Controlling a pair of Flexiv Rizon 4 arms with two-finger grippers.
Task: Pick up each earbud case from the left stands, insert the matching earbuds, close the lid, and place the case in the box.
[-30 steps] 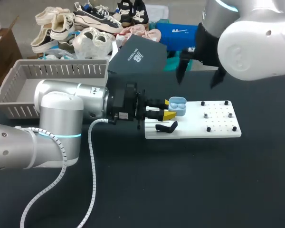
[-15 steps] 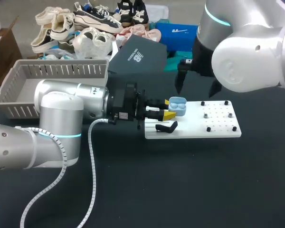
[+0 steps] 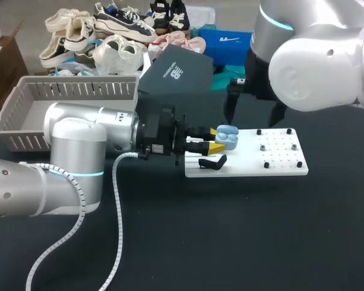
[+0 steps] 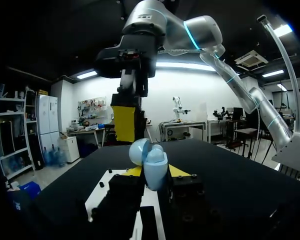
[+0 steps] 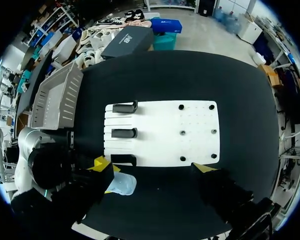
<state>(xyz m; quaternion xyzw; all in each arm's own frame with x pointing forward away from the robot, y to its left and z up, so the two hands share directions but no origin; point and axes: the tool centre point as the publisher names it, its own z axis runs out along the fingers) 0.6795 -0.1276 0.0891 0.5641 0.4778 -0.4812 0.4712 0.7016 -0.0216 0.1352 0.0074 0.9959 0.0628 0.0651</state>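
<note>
Left gripper [image 3: 213, 139] comes in level from the left, closed on the earbud case [image 3: 227, 136]. Its yellow tips press the light-blue shell from two sides, lid hinged open. The case is held at the left end of the white board [image 3: 279, 165], just beside the black stands [image 3: 212, 162] and not resting on one. Gripping low on the body leaves the lid and cavity free, and prob. that's the point: the open mouth is offered to the other arm. Both buds are already seated.

Right gripper [image 3: 252, 113] hangs over the board's far edge, pointing down, w/ fingers spread wide and nothing between them. It is at the case's lid – a sensible height, low enough for a fingertip to push it shut. Its wrist view looks straight down on the board, so it is placed to line up on either the case or the parts to the right.

Small dark pegs [image 3: 266, 164] dot the board's right half; none are buds.

The gray basket [image 3: 67, 91] sits far left on the table [image 3: 230, 242], well apart from the board, w/ the left arm's body between. I take it for the box.

Judgement: mid-way thru one case – picked, lid up, buds in, closing not yet done. Risk: a push from above could tilt the case in a side grip.
</note>
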